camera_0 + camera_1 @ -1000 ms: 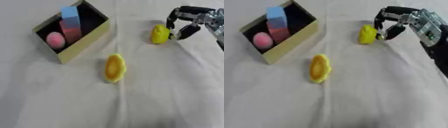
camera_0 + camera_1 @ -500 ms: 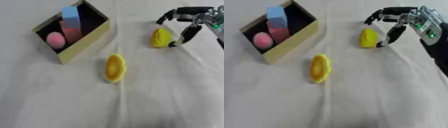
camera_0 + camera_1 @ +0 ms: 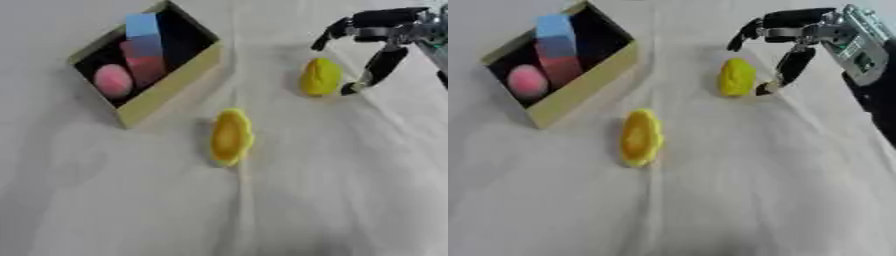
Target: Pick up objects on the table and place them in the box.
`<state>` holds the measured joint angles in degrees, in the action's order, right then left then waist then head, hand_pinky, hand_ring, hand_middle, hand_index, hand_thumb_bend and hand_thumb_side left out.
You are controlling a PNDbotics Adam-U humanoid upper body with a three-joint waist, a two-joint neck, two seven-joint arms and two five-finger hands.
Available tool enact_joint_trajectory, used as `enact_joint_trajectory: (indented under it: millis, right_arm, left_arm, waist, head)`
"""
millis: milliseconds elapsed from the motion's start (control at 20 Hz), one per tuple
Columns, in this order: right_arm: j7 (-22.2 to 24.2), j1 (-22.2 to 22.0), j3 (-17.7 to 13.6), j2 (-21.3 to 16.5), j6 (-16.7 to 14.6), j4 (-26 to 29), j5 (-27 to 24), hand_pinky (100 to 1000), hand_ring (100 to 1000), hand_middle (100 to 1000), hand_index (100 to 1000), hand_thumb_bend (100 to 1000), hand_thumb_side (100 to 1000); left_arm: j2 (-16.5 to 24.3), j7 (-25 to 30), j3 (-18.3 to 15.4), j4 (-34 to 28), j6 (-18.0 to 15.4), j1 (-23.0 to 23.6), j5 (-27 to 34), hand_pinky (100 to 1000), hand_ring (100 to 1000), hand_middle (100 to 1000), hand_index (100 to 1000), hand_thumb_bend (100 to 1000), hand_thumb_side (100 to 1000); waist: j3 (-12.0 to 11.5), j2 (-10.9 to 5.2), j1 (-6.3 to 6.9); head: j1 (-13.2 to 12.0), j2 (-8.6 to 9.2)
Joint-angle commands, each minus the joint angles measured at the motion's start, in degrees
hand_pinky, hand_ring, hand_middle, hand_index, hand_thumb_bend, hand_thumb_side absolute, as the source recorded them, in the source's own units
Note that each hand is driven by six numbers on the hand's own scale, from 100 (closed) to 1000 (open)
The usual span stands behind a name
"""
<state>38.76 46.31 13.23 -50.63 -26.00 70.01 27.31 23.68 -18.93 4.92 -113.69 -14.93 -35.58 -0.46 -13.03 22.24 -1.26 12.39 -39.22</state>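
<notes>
A tan box (image 3: 168, 90) with a dark inside stands at the upper left, holding a pink ball (image 3: 112, 80), a red block (image 3: 144, 64) and a blue block (image 3: 140, 25). A small yellow object (image 3: 320, 76) lies at the upper right. My right hand (image 3: 798, 37) arches over it, open, its fingers spread to either side without touching it. A longer yellow object (image 3: 230, 137) lies in the middle of the table. My left hand shows in no view.
A white cloth (image 3: 262, 210) with soft folds covers the table. My right forearm (image 3: 859, 47) comes in from the upper right corner.
My right hand has opened and let go of the small yellow object, which now lies free on the cloth a little lower than before. The other things have not moved.
</notes>
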Motion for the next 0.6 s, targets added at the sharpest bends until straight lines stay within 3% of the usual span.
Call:
enact_joint_trajectory:
  millis: [50, 600]
  right_arm:
    - [1.29, 0.46, -0.12, -2.38, 0.0, 1.63, -1.9, 884, 916, 774, 886, 526, 160]
    - [2.08, 0.94, 0.81, -0.97, 0.83, 0.45, -1.96, 877, 909, 771, 876, 520, 161]
  left_arm:
    - [0.95, 0.21, -0.33, -0.9, -0.12, -0.56, 0.14, 684, 781, 654, 801, 511, 535]
    - [0.73, 0.31, -0.25, -0.9, -0.15, -0.7, 0.23, 684, 782, 653, 801, 510, 535]
  waist:
    - [-0.1, -1.51, 0.0]
    - [-0.56, -1.38, -0.04]
  head:
    - [-0.1, 0.51]
    - [0.02, 0.56]
